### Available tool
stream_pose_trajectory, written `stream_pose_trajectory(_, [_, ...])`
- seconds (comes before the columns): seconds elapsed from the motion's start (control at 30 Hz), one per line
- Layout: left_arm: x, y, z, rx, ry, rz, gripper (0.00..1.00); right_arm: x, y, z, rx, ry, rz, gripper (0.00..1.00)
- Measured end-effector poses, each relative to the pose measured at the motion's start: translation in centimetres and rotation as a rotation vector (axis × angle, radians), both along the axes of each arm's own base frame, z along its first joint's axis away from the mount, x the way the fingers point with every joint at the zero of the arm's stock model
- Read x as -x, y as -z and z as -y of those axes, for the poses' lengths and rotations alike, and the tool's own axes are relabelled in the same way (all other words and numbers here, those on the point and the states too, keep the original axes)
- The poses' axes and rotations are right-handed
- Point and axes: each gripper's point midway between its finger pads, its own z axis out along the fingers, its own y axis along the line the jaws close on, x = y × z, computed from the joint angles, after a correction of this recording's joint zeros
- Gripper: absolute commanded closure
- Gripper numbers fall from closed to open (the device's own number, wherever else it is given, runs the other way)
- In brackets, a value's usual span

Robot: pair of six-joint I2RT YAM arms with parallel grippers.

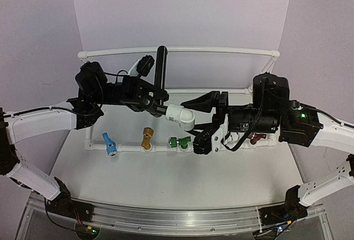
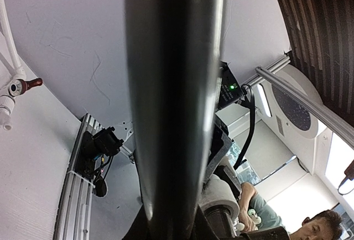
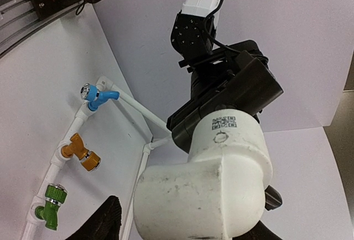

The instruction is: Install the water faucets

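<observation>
The dark water faucet [image 1: 157, 106] hangs in the air over the table, its long lever handle [image 1: 161, 67] pointing up. My left gripper [image 1: 145, 100] is shut on the faucet's body. That lever [image 2: 171, 85] runs up the middle of the left wrist view. The white elbow fitting [image 1: 182, 116] sits on the faucet's right end. My right gripper [image 1: 191, 126] straddles this fitting [image 3: 210, 184] with its jaws spread. Its left finger [image 3: 102, 223] stands clear of the white plastic. The black faucet body [image 3: 221, 93] shows behind the elbow.
A white pipe rail across the table carries a blue faucet [image 1: 109, 144], a yellow one [image 1: 146, 139], a green one [image 1: 178, 142] and a dark red one [image 1: 257, 137]. A white pipe frame [image 1: 177, 50] runs along the back. A person [image 2: 315, 226] shows beyond the table.
</observation>
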Motion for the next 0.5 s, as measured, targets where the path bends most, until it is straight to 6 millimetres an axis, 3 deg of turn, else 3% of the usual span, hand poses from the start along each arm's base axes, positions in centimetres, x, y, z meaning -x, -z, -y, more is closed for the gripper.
stream_pose_trajectory(0.5, [0.1,-1.4,-0.2,0.057,0.007,-0.003,1.0,-1.4,1.4,-0.4,0.013,0.056,-0.086,0.34])
